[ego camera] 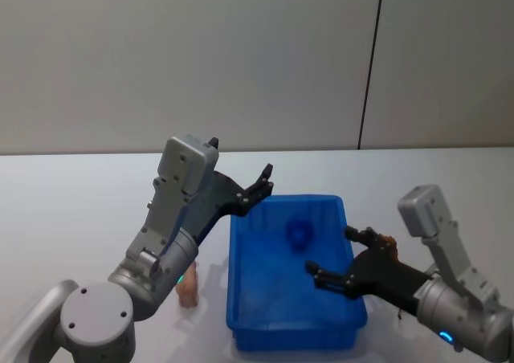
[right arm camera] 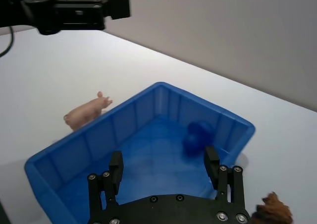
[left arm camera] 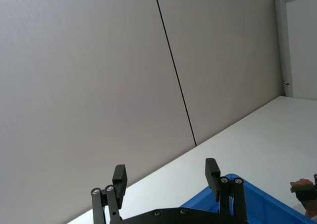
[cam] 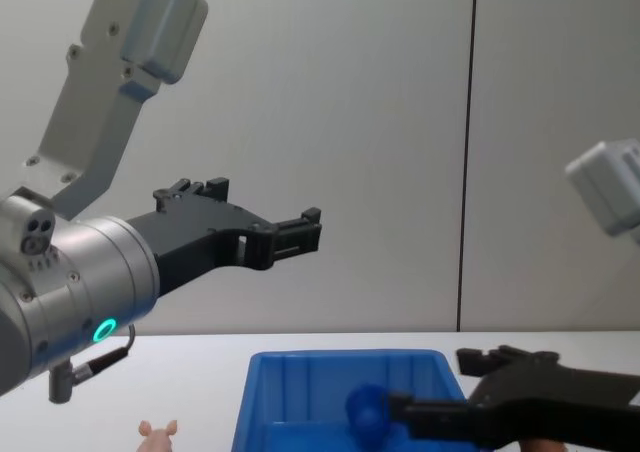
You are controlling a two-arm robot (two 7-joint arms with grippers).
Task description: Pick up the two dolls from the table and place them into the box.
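Head view: blue doll [ego camera: 299,233] in box [ego camera: 233,287]; right gripper [ego camera: 329,252] over box, left gripper [ego camera: 266,181] high by far rim, both open, empty. Nxt prob.: lower left gripper onto pink doll [ego camera: 188,291] on table [ego camera: 80,210], left of box.

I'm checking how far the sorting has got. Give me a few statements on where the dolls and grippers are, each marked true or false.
1. The dark blue doll lies inside the box. True.
2. The pink doll is in the box too. False: it lies on the table outside the box, on the robot's left.
3. The right gripper is shut on the brown doll. False: it is open and empty over the box, and the brown doll sits outside the box, on the robot's right.
4. The left gripper is open, empty and raised well above the table. True.
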